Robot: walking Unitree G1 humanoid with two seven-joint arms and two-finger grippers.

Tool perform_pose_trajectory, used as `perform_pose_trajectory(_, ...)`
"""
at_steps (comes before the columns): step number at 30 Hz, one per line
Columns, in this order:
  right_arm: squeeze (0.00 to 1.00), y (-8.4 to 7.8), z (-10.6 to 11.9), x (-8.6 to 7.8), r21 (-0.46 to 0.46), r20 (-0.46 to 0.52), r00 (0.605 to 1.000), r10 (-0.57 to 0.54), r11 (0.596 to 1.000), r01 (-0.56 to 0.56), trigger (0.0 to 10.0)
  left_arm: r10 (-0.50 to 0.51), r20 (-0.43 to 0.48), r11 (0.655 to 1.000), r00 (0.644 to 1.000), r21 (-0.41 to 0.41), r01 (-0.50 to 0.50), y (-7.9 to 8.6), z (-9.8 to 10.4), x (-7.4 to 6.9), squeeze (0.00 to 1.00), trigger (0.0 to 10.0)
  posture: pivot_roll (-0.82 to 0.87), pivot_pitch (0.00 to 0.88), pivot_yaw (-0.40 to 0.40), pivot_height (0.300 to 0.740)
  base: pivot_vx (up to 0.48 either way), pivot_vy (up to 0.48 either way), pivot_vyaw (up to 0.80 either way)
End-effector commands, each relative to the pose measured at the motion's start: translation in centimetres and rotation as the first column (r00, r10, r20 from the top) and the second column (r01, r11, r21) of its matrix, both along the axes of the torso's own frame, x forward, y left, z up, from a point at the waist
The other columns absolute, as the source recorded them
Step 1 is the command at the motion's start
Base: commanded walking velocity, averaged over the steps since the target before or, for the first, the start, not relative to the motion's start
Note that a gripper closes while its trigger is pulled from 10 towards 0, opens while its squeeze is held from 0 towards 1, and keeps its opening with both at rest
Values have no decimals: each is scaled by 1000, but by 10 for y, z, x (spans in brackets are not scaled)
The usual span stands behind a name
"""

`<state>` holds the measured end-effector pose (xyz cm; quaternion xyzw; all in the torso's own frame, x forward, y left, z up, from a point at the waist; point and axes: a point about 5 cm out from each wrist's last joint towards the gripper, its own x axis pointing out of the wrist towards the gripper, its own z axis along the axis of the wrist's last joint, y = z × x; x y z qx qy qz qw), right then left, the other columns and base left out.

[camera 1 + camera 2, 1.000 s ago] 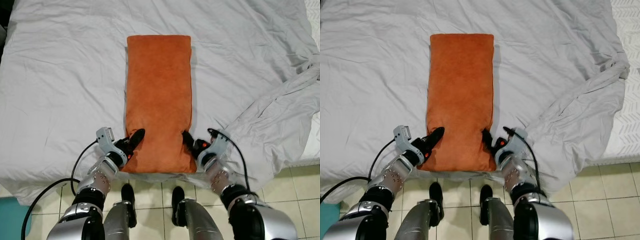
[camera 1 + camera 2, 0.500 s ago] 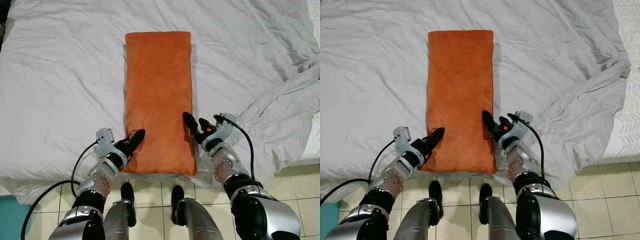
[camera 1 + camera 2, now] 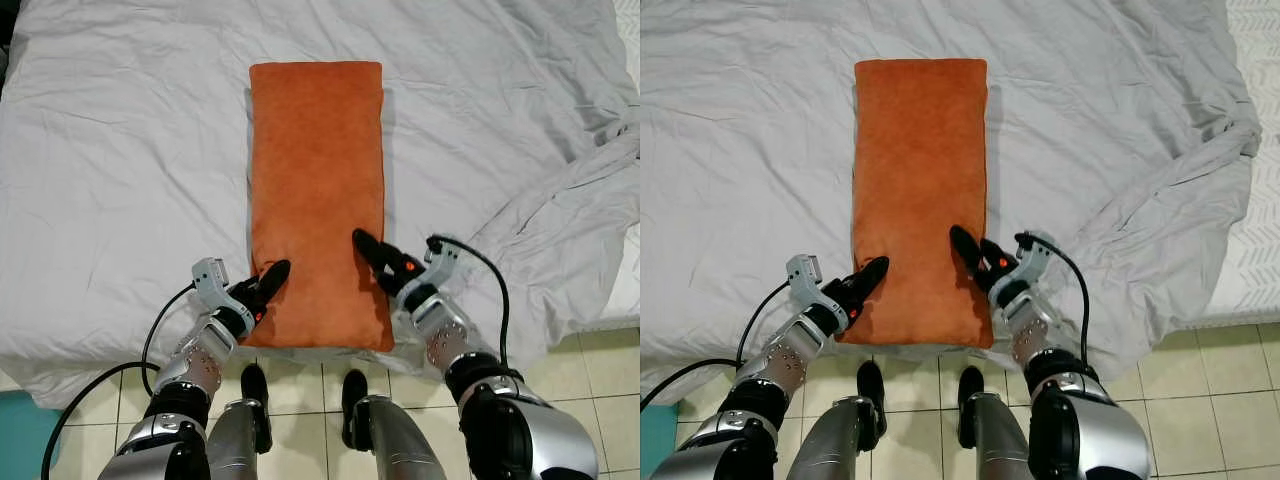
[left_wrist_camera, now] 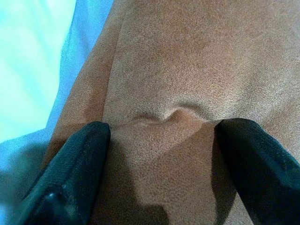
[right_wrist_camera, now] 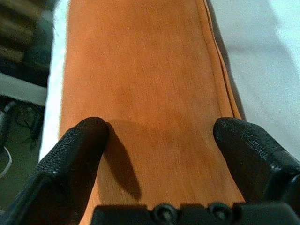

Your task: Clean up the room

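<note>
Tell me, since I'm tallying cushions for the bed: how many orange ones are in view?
1. The orange cushion lies lengthwise on the white sheet, near end between left gripper and right gripper.

The orange cushion (image 3: 317, 200) reads as a matt, suede-like cloth, and up close in the left wrist view its nap looks finely grainy, with a small pucker between the black fingers (image 4: 70, 173), which have a rough, woven-looking texture. The white bedsheet (image 3: 120, 160) is thin matt cloth, creased all over and bunched into folds toward 4 o'clock. The arms (image 3: 200, 362) show brushed silver metal with small screws, dull rather than mirror-bright, and a smooth black cable (image 3: 90, 390) looks rubbery. At 6 o'clock, the floor tiles (image 3: 600, 370) are pale, smooth and slightly glossy.
</note>
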<state>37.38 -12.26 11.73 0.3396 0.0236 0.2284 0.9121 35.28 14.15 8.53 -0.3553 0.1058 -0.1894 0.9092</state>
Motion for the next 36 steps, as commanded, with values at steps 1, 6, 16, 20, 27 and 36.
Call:
perform_pose_trajectory(1,0,4,-43,-22,-52,-175,984,25,998,-35,10000,-88,-208,996,974,-11,88,-23,-44,-27,0,10000,108,651,-65,740,0,0,0)
perform_pose_trajectory(6,0,7,-64,-35,-87,-252,967,40,994,-63,10000,-90,-208,996,974,-6,90,-23,-44,-26,0,10000,116,654,-63,740,0,0,0)
perform_pose_trajectory(16,0,38,-77,-47,-57,-314,946,84,993,-107,0,-107,-188,994,976,1,109,-26,-43,-27,0,0,108,628,-66,740,0,0,0)
perform_pose_trajectory(20,0,46,-82,-51,-43,-339,937,84,994,-105,0,-114,-193,993,975,4,117,-29,-46,-29,0,0,108,628,-66,740,0,0,0)
perform_pose_trajectory(27,0,38,-97,-62,-100,-391,920,41,991,-86,0,-95,-207,995,974,5,99,-27,-50,-32,0,0,105,629,-65,740,0,0,0)
perform_pose_trajectory(36,0,11,-113,-73,-230,-411,911,-37,971,-64,0,-77,-210,996,975,30,85,-25,-52,-33,0,0,90,617,-72,740,0,0,0)
